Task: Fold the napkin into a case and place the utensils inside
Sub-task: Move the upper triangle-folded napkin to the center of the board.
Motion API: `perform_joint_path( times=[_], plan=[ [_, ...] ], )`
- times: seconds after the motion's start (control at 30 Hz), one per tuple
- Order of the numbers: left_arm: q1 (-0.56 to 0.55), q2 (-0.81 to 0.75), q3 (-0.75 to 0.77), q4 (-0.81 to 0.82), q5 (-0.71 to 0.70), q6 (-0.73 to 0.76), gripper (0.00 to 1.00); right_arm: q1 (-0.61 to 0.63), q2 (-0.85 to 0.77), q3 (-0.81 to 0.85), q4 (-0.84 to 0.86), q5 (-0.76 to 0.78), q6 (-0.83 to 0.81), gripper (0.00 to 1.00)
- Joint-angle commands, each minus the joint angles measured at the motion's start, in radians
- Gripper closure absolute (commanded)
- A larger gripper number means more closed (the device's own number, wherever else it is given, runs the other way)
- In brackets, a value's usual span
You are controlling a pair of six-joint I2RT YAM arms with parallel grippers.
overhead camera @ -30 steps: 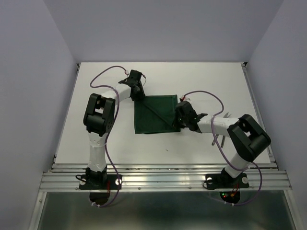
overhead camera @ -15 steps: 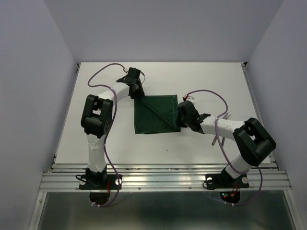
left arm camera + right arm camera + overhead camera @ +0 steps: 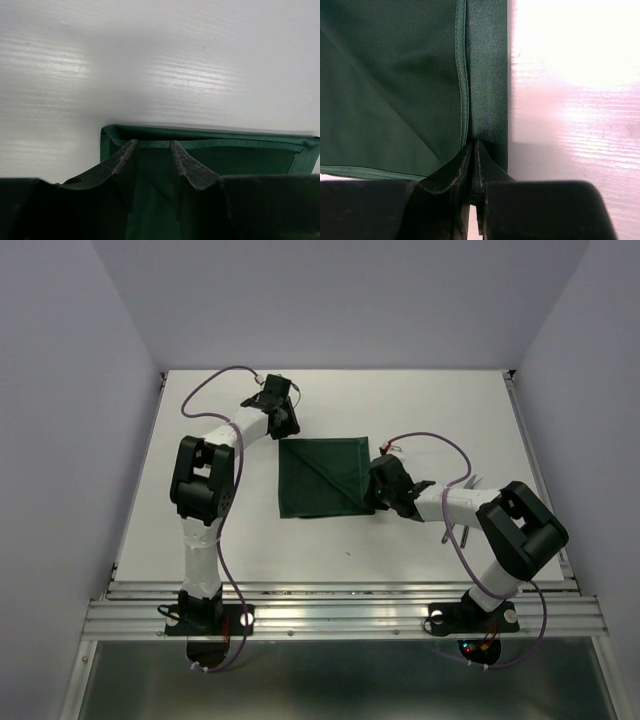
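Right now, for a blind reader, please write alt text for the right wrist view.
The right pincer pinches the near edge of the dark green napkin, jaws closed on the cloth. The cloth fills the left of the picture; the white table lies on the right.

Top external cam is high above & behind the arm bases; it looks down on the whole white table (image 3: pixel 450 400) from far off. Left wrist cam is very low & close, looking fwd past its own fingers (image 3: pixel 122 160) at a corner of the green napkin (image 3: pixel 235 157). Right wrist cam, also close, looks along the napkin's (image 3: pixel 390 90) right edge. All 3 views share the napkin (image 3: pixel 320 480).
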Motion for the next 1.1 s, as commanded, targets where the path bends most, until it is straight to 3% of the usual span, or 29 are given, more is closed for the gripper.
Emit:
perform_joint_path(
  times=[0.0, 0.57, 0.83, 1.0, 1.07],
  plan=[
    [0.013, 0.031, 0.052, -0.008, -0.015, 0.021, 0.58, 0.010, 0.014, -0.028, -0.005, -0.009, 0.006, 0.90],
    [0.014, 0.070, 0.135, -0.056, -0.051, 0.041, 0.58, 0.021, -0.030, -0.077, 0.026, -0.085, 0.061, 0.90],
    [0.010, -0.025, 0.174, -0.088, -0.108, 0.051, 0.58, 0.145, -0.020, -0.082, 0.112, -0.130, 0.207, 0.89],
    [-0.007, -0.128, 0.111, -0.091, -0.140, 0.050, 0.57, 0.185, 0.034, 0.021, 0.087, -0.136, 0.192, 0.88],
    [-0.020, -0.183, 0.056, -0.090, -0.159, 0.053, 0.57, 0.185, 0.007, 0.039, 0.049, -0.063, 0.160, 0.86]
  ],
)
